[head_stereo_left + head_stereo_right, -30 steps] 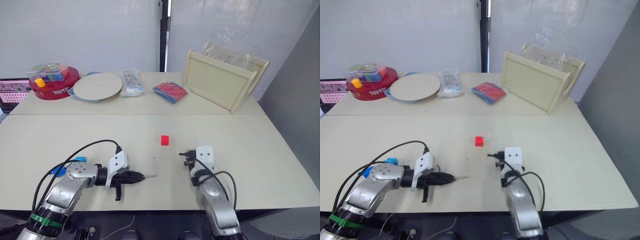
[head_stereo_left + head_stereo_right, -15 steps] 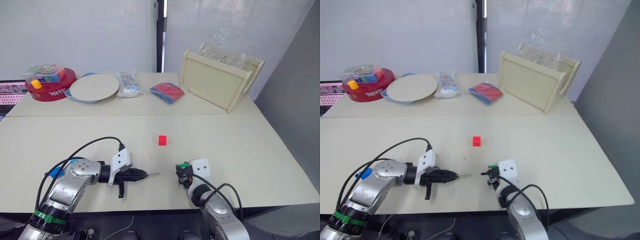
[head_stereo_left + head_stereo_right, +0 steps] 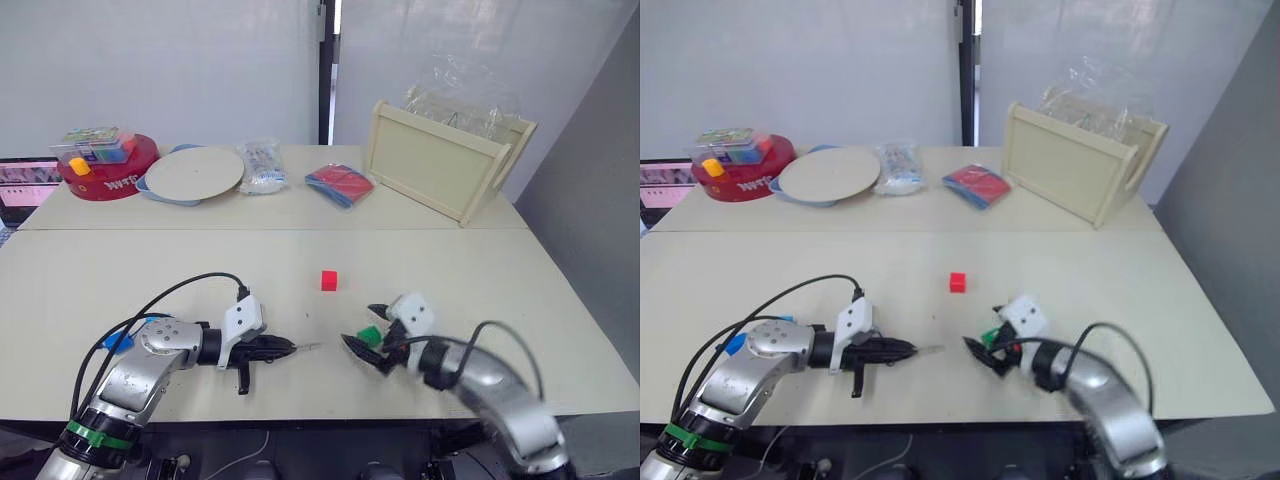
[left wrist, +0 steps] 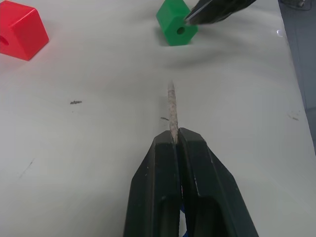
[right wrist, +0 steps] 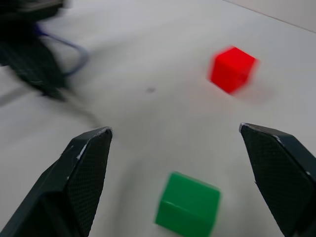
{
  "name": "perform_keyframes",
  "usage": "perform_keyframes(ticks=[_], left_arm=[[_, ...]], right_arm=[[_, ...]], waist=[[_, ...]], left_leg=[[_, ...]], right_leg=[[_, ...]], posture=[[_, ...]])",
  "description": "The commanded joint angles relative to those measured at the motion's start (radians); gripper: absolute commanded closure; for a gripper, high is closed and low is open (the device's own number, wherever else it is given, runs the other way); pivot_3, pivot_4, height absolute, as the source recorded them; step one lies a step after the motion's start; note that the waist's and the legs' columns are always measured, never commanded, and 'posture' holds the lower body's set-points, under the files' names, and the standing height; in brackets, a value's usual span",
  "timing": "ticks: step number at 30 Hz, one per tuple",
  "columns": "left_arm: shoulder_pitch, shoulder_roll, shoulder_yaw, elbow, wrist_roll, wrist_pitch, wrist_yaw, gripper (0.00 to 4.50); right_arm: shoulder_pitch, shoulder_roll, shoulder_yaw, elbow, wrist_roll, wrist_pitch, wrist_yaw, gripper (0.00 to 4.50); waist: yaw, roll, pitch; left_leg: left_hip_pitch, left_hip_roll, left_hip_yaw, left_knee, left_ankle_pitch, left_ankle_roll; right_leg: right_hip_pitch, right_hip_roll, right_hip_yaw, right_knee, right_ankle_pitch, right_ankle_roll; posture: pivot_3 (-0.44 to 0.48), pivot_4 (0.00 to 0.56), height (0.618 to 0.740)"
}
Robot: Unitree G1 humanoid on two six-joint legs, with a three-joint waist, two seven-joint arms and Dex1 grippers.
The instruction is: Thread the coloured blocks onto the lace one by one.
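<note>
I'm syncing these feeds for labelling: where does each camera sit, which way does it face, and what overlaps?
Eye views: on the head, looking down over the table at both arms.
Left wrist view: along the left gripper, shut on the lace tip.
Right wrist view: between the right gripper's open fingers.
Shared: green block, red block.

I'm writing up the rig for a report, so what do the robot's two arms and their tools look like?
Both arms are silver-grey metal with white blocks at the wrists and looping black cables. The left arm carries a green band near its base. The left tool and right tool each have two tapering black fingers, textured on the inner faces.
</note>
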Motion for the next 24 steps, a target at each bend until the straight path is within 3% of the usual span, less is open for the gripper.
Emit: perform_keyframes(ticks=[1, 6, 13, 16, 21, 23, 24], left_arm=[[0.002, 0.000, 0.010, -0.040, -0.012, 0.001, 0.010, 4.50], [0.009, -0.004, 0.009, -0.051, -0.013, 0.008, 0.014, 4.50], [0.034, 0.001, 0.011, -0.101, -0.023, 0.034, 0.023, 4.50], [0.042, 0.002, 0.012, -0.118, -0.027, 0.045, 0.026, 4.50], [0.050, -0.001, 0.013, -0.140, -0.032, 0.059, 0.035, 4.50], [0.053, 0.000, 0.012, -0.148, -0.034, 0.062, 0.041, 4.50], [0.053, 0.000, 0.010, -0.151, -0.034, 0.063, 0.044, 4.50]], right_arm=[[-0.101, -0.088, 0.045, 0.130, 0.020, -0.087, 0.240, 0.09], [-0.289, -0.107, 0.167, 0.465, -0.121, -0.372, 0.444, 0.09], [-0.447, -0.057, 0.230, 0.850, -0.243, -0.704, 0.584, 0.09], [-0.467, -0.039, 0.217, 0.914, -0.246, -0.758, 0.613, 0.88], [-0.440, -0.031, 0.199, 0.917, -0.235, -0.774, 0.629, 2.70], [-0.414, -0.028, 0.191, 0.893, -0.230, -0.759, 0.616, 3.26], [-0.403, -0.024, 0.185, 0.878, -0.228, -0.744, 0.608, 3.27]], waist=[[0.001, 0.000, 0.000], [-0.002, 0.000, 0.000], [0.001, 0.000, 0.000], [0.002, 0.000, 0.000], [0.002, 0.000, 0.000], [0.002, 0.000, 0.000], [0.002, 0.000, 0.000]], left_leg=[[0.000, 0.000, 0.000, 0.000, 0.000, 0.000], [0.000, 0.000, 0.000, 0.001, 0.000, 0.000], [-0.002, 0.000, 0.000, 0.003, 0.000, 0.000], [-0.001, 0.000, 0.000, 0.003, 0.000, 0.000], [-0.001, 0.000, 0.000, 0.004, 0.000, 0.000], [-0.001, 0.000, 0.000, 0.004, 0.000, 0.000], [-0.001, 0.000, 0.000, 0.004, 0.000, 0.000]], right_leg=[[0.000, 0.000, 0.000, 0.000, 0.000, 0.000], [0.000, 0.000, 0.000, -0.001, 0.000, 0.000], [0.000, -0.001, 0.000, -0.001, 0.000, 0.000], [0.000, -0.001, 0.000, -0.001, 0.000, 0.000], [0.001, -0.001, 0.000, -0.001, 0.000, 0.000], [0.001, -0.001, 0.000, 0.000, 0.000, 0.000], [0.001, -0.001, 0.000, 0.000, 0.000, 0.000]], posture=[[0.000, 0.150, 0.740], [0.000, 0.150, 0.740], [0.000, 0.150, 0.740], [0.000, 0.150, 0.740], [0.000, 0.150, 0.740], [0.000, 0.150, 0.740], [0.000, 0.150, 0.740]])
